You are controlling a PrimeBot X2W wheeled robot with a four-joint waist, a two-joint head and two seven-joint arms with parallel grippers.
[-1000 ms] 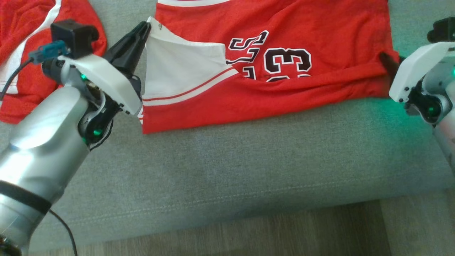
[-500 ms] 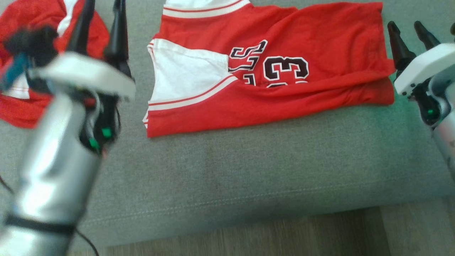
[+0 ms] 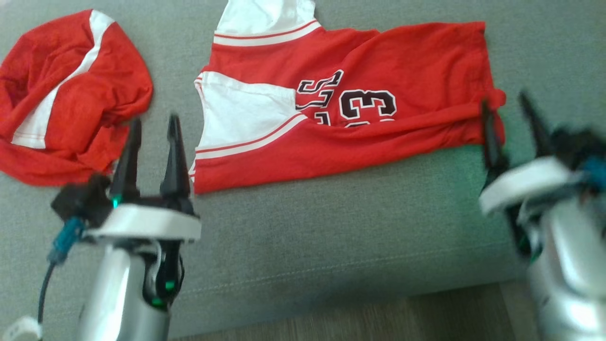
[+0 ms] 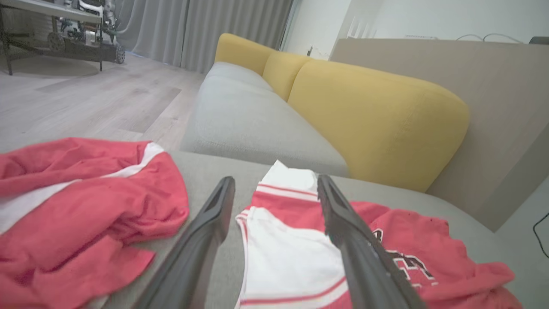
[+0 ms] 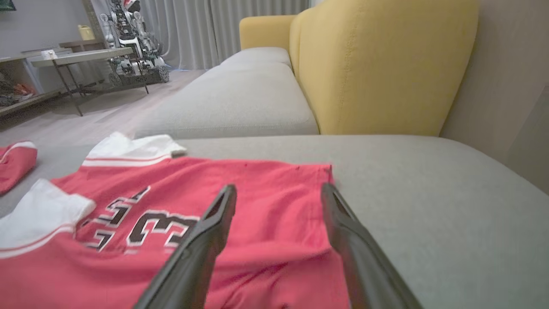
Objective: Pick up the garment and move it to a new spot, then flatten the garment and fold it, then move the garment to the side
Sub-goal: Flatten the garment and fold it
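Note:
The garment [image 3: 350, 109] is a red jersey with white sleeves and black numbers, lying folded along its length on the grey sofa seat [image 3: 331, 227]. My left gripper [image 3: 154, 121] stands open near the garment's left edge, beside the white sleeve and holding nothing. In the left wrist view the left gripper [image 4: 275, 180] frames the white sleeve [image 4: 291, 257] without touching it. My right gripper [image 3: 504, 102], blurred, is open at the garment's right end. In the right wrist view the right gripper [image 5: 279, 189] hovers over the garment's red cloth [image 5: 171, 214].
A second red and white garment [image 3: 71, 94] lies crumpled at the seat's left, close to my left gripper. Yellow back cushions [image 4: 373, 116] rise behind the seat. The sofa's front edge and wooden floor [image 3: 331, 322] run along the bottom.
Both grippers have opened and let go of the garment's two ends, then drawn back toward the sofa's front edge. The head camera has also shifted. The garment stays folded.

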